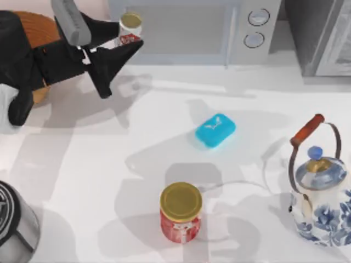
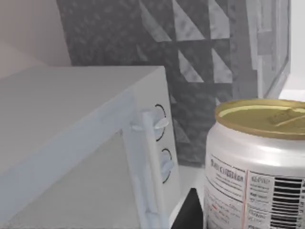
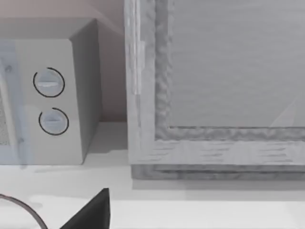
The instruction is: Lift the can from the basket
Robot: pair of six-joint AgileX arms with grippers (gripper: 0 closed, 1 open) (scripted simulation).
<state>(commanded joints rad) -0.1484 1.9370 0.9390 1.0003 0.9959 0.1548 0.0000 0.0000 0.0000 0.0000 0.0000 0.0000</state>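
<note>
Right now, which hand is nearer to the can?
Left. The left hand has its fingers on either side of the can, holding it off the table beside the basket. The right hand is near the window frame, away from the can.

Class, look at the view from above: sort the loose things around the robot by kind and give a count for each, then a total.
Cans: 1, the can held in the left gripper
Jars: 1, the red jar
Teapots: 1, the blue-and-white teapot
Baskets: 1, the basket
Soap boxes: 1, the blue box
Pots: 1, the silver pot
Total: 6
</note>
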